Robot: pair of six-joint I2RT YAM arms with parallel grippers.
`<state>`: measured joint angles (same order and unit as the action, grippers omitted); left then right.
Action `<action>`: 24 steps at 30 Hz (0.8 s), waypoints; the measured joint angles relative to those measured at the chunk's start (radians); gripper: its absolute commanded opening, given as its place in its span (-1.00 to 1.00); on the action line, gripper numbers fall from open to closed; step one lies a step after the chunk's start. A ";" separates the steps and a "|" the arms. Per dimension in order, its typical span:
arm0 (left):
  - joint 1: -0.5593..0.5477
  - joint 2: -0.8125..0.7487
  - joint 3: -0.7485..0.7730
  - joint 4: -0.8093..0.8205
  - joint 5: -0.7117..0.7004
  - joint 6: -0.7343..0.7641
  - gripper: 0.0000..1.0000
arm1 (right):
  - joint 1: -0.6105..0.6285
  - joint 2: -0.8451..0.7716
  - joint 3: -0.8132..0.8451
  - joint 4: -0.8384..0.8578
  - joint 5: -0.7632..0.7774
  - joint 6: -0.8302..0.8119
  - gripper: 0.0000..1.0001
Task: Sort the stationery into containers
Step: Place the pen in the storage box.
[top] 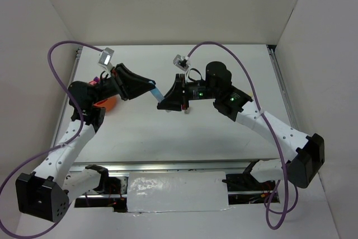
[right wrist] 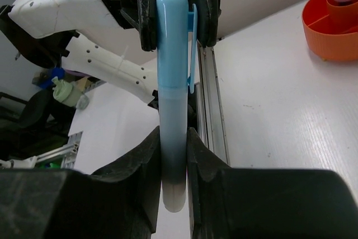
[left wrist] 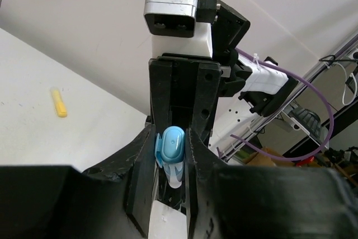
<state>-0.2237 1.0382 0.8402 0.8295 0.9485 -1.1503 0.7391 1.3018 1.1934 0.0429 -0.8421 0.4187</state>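
Blue highlighter bridges left fingers and right fingers.

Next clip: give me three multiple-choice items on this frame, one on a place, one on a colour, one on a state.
1. Where is the light blue highlighter?
A. lying loose, untouched
B. hidden under an arm
C. held between the two grippers

2. What colour is the container?
A. orange
B. green
C. white

3. The right gripper is:
A. open and empty
B. shut on the highlighter's barrel
C. out of view

Answers:
1. C, because the left gripper has the cap end and the right gripper has the barrel.
2. A, because its orange wall shows in the right wrist view.
3. B, because its fingers press the barrel from both sides.
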 measured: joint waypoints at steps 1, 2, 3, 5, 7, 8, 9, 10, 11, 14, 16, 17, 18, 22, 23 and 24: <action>0.001 -0.001 0.002 -0.008 -0.001 0.000 -1.00 | 0.000 0.001 0.000 0.002 0.001 0.006 0.02; 0.004 -0.002 0.004 -0.021 -0.002 0.003 -1.00 | -0.003 0.002 0.000 0.000 0.003 0.018 0.22; 0.010 -0.003 0.008 -0.037 0.000 0.010 -1.00 | -0.007 0.003 0.002 0.001 0.010 0.022 0.43; 0.040 -0.007 0.032 -0.126 0.012 0.054 -1.00 | -0.019 0.008 0.011 -0.005 0.019 0.025 0.60; 0.100 -0.008 0.093 -0.285 0.019 0.158 -1.00 | -0.050 0.008 0.021 -0.015 0.024 0.026 0.67; 0.135 -0.007 0.137 -0.385 0.016 0.213 -1.00 | -0.072 0.008 0.028 -0.025 0.025 0.022 0.68; 0.180 -0.004 0.184 -0.484 0.011 0.289 -1.00 | -0.097 0.008 0.036 -0.037 0.030 0.018 0.68; 0.233 0.000 0.234 -0.580 0.006 0.368 -1.00 | -0.129 0.008 0.043 -0.049 0.035 0.010 0.68; 0.290 0.005 0.283 -0.673 -0.005 0.444 -1.00 | -0.161 0.006 0.050 -0.067 0.044 -0.006 0.68; 0.473 0.046 0.409 -0.889 -0.030 0.629 -1.00 | -0.250 0.002 0.072 -0.142 0.081 -0.089 0.67; 0.585 0.090 0.474 -0.999 -0.069 0.734 -1.00 | -0.299 -0.008 0.077 -0.195 0.114 -0.158 0.67; 0.635 0.117 0.502 -1.047 -0.106 0.787 -1.00 | -0.319 -0.015 0.077 -0.224 0.129 -0.190 0.67; 0.677 0.143 0.523 -1.082 -0.139 0.832 -1.00 | -0.336 -0.021 0.077 -0.249 0.138 -0.218 0.67; 0.764 0.237 0.552 -1.165 -0.279 0.982 -1.00 | -0.397 -0.044 0.076 -0.323 0.177 -0.313 0.67; 0.775 0.261 0.556 -1.177 -0.299 1.006 -1.00 | -0.408 -0.048 0.075 -0.337 0.182 -0.329 0.67; 0.785 0.287 0.561 -1.182 -0.315 1.029 -1.00 | -0.417 -0.051 0.074 -0.348 0.187 -0.341 0.66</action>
<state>0.5610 1.3251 1.4010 -0.3527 0.6334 -0.1215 0.3225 1.2503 1.2675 -0.3050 -0.6556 0.0776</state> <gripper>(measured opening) 0.335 0.833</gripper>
